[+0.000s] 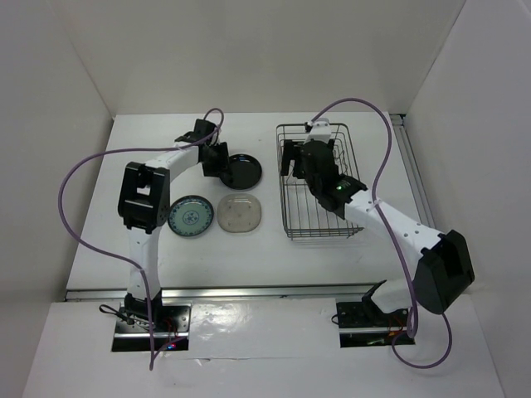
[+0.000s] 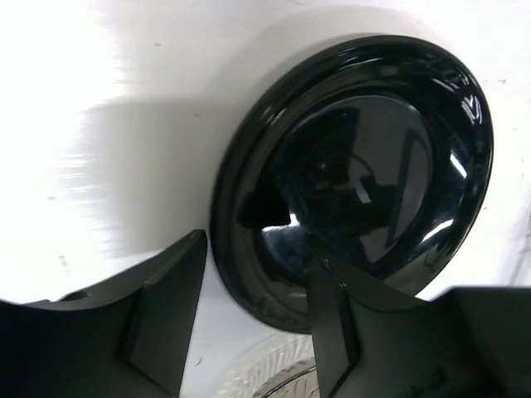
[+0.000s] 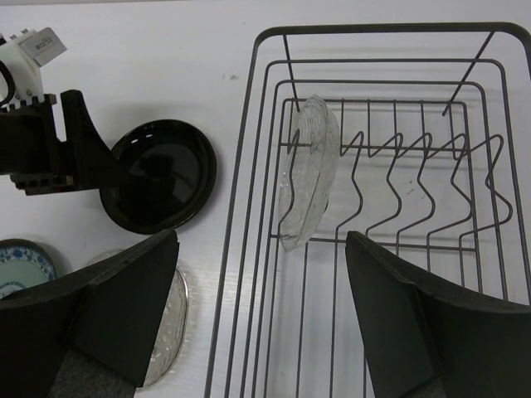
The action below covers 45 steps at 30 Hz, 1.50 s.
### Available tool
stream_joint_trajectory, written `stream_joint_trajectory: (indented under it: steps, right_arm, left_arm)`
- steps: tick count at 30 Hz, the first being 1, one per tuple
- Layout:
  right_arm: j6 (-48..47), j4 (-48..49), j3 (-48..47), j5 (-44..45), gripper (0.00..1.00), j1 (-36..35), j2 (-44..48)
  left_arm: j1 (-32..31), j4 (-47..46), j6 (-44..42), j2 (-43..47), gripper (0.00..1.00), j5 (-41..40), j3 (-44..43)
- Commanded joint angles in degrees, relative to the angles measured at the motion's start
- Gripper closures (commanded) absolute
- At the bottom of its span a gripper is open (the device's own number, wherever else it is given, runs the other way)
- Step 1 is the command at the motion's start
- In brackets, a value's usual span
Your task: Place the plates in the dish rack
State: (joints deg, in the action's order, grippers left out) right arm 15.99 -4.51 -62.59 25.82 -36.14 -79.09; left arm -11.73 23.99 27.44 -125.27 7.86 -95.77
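Below right gripper (image 3: 261, 247), agape, wrist-only clear plate (image 3: 309, 178), left gripper (image 2: 259, 253) seemingly astride black plate (image 2: 357, 166)

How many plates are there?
4. The clear plate stands in the dish rack. The black plate lies on the table at the left claw. The blue-green plate and beige plate lie side by side nearby. None seems hidden.

The white table (image 1: 249, 261) carries four things. A glossy black round plate (image 1: 243, 170) lies flat toward the far side, just left of the dark wire dish rack (image 1: 286, 217). Nearer, a blue-green patterned plate (image 1: 191, 217) and a beige translucent squarish plate (image 1: 241, 215) lie just beside each other, not touching.
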Motion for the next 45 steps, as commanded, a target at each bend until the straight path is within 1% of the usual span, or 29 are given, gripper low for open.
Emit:
stream_joint_trajectory:
  steps: [1, 4, 5, 8, 9, 10, 11, 14, 16, 18, 20, 22, 23, 25, 26, 27, 31, 32, 34, 35, 37, 38, 40, 43, 45]
  right_arm:
    - [0.0, 3.4, 0.9, -0.1, 0.11, -0.4, 1.9]
    - [0.0, 3.4, 0.9, -0.1, 0.11, -0.4, 3.1]
    - [0.0, 3.9, 1.5, -0.1, 0.11, -0.4, 3.7]
    - [0.0, 4.4, 2.0, -0.1, 0.11, -0.4, 4.9]
    - [0.0, 4.4, 2.0, -0.1, 0.11, -0.4, 4.9]
    - [0.0, 4.4, 2.6, 0.5, 0.11, -0.4, 4.9]
    - [0.0, 4.4, 2.6, 0.5, 0.11, -0.4, 5.4]
    - [0.0, 4.4, 2.6, 0.5, 0.11, -0.4, 5.4]
    - [0.0, 4.4, 2.6, 0.5, 0.11, 0.1, 5.4]
    - [0.0, 4.4, 3.2, -0.1, 0.11, 0.1, 4.8]
    - [0.0, 6.2, 3.2, -4.4, 0.11, 1.5, 4.0]
    - [-0.6, 7.8, 3.7, -8.9, 0.11, 2.6, 3.5]
    - [-0.6, 8.6, 3.7, -13.8, 0.11, 4.0, 3.5]
    - [0.3, 11.4, 5.0, -18.9, 0.11, 5.3, 3.5]
    - [0.3, 11.4, 5.0, -19.8, 0.11, 6.3, 3.5]
    - [1.0, 12.1, 5.0, -20.8, 0.11, 6.9, 3.0]
    - [1.6, 13.3, 5.0, -24.9, 0.11, 8.0, 3.0]
    - [0.8, 14.2, 5.0, -29.6, 0.11, 8.8, 3.0]
    - [-1.7, 18.5, 5.8, -35.6, 0.11, 9.7, 3.0]
    - [-2.7, 20.0, 5.8, -42.0, 0.11, 10.6, 3.0]
    - [-4.0, 23.6, 5.8, -47.1, 0.11, 11.7, 3.0]
    - [-4.9, 24.3, 5.8, -50.4, 0.11, 12.3, 2.4]
    - [-6.1, 24.3, 2.8, -51.5, 0.11, 12.8, 0.2]
    - [-7.4, 22.5, -0.5, -52.0, 0.11, 13.4, -3.6]
    - [-7.4, 22.0, -1.1, -53.1, 0.11, 13.4, -5.2]
  left_arm:
    - [-0.8, 1.2, 0.5, -2.5, 0.41, -1.8, -1.7]
    - [-0.8, 1.9, 0.5, -3.0, 0.52, -3.5, -2.3]
    - [-0.8, 2.5, 0.5, -3.0, 0.63, -3.5, -2.3]
    - [-1.4, 3.1, 0.5, -3.7, 0.77, -4.3, -2.9]
    - [-1.4, 3.6, 0.5, -4.2, 0.89, -4.3, -3.5]
    - [-1.4, 3.6, 1.0, -4.7, 0.98, -4.3, -3.6]
    - [-1.4, 3.6, 1.0, -4.7, 1.0, -4.3, -4.1]
    - [-1.4, 4.2, 1.0, -4.7, 1.0, -4.3, -4.1]
    - [-1.4, 3.4, 1.0, -3.4, 1.0, -5.6, -3.6]
    - [-0.8, 2.8, 1.0, -0.2, 1.0, -6.4, -1.6]
    - [-0.3, 0.3, 1.0, 2.9, 1.0, -6.4, 1.2]
    - [0.4, -1.4, 0.4, 7.9, 1.0, -4.9, 3.0]
    - [0.9, -1.9, -0.1, 9.4, 1.0, -4.9, 3.7]
    - [0.9, -3.6, -1.7, 13.3, 1.0, -4.3, 5.2]
    - [0.9, -3.6, -1.7, 14.2, 1.0, -3.6, 5.2]
    - [0.9, -5.9, -2.8, 15.0, 1.0, -2.7, 6.8]
    - [0.9, -5.9, -3.9, 17.2, 1.0, -0.6, 6.8]
    - [0.9, -5.9, -3.9, 18.9, 1.0, 0.1, 6.8]
    - [0.9, -7.4, -5.3, 21.5, 1.0, 2.1, 8.7]
    - [0.9, -8.5, -6.1, 22.9, 1.0, 3.1, 8.7]
    - [0.9, -9.8, -8.8, 27.8, 1.0, 4.8, 11.0]
    - [0.9, -11.9, -9.7, 29.7, 1.0, 7.5, 12.2]
    - [0.9, -12.6, -12.0, 34.4, 1.0, 9.7, 13.3]
    - [0.9, -13.3, -13.1, 39.3, 1.0, 14.9, 14.7]
    - [0.9, -13.4, -13.6, 41.1, 1.0, 16.7, 14.7]
